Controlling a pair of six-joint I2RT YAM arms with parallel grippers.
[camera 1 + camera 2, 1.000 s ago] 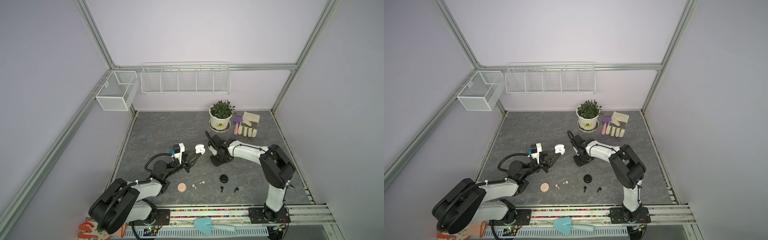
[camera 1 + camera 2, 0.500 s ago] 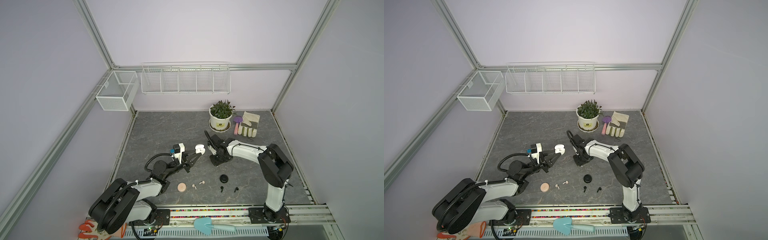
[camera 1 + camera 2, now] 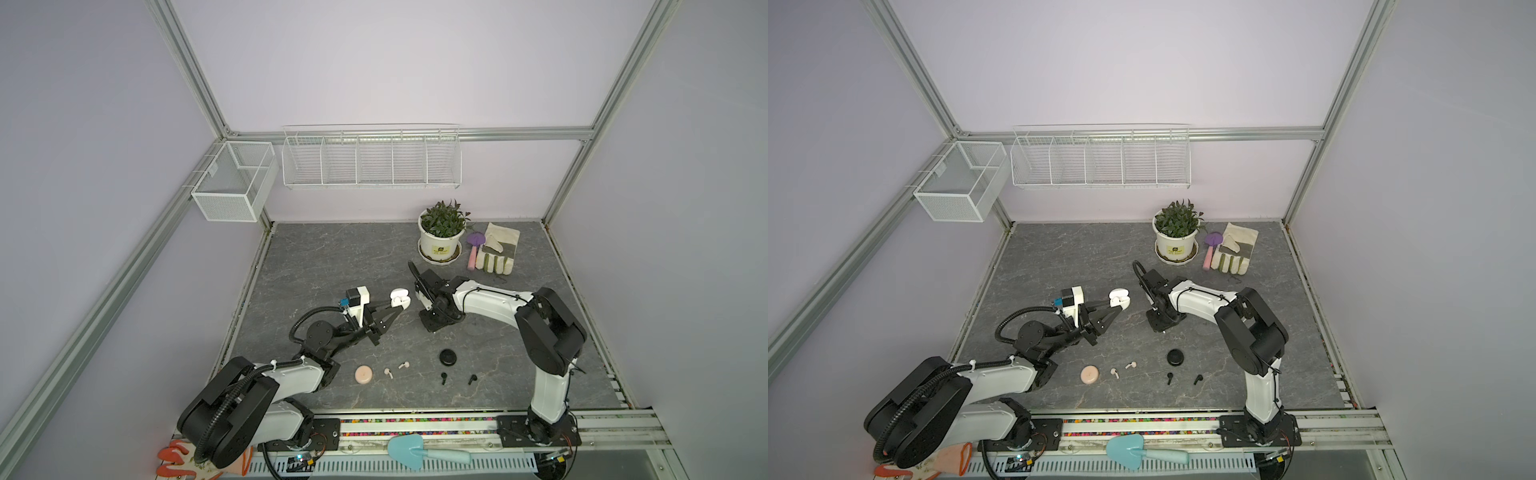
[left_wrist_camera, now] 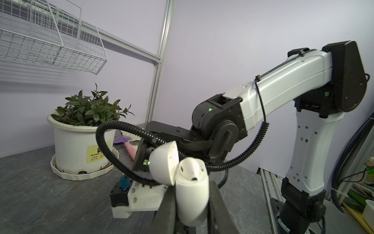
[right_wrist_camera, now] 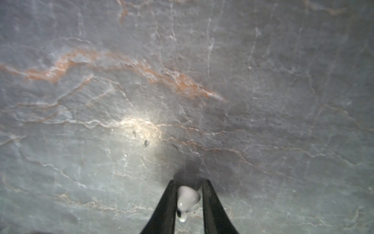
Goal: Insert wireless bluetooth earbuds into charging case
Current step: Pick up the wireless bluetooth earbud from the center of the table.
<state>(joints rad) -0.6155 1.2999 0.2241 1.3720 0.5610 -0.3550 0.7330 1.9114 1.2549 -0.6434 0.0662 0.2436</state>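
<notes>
The table (image 3: 332, 257) is seen in both top views with both arms reaching over its middle. The left gripper (image 3: 394, 312) is clamped on the case (image 4: 192, 202), which is held clear of the table with its lid swung open. One seated bud (image 4: 190, 169) is already lodged in it.

The right gripper (image 5: 188, 182) is set down at the table's middle, just beside the case toward the right edge. Its jaws are drawn in on the white bud (image 5: 187, 197), which lies between the tips close to the surface. The bud is not yet pinched.

Compared with a second ago, neither arm is seen to have shifted noticeably; only the right jaws have been narrowed around the bud. The pick is therefore judged nearly made, with the lift and the carry to the open case still to be done.

Near the front edge the pink puck (image 3: 364, 374) and the black puck (image 3: 448, 357) are left lying. Beside them the pink buds (image 3: 388, 372) and black buds (image 3: 444, 377) lie loose, so most of the task is judged to remain.
</notes>
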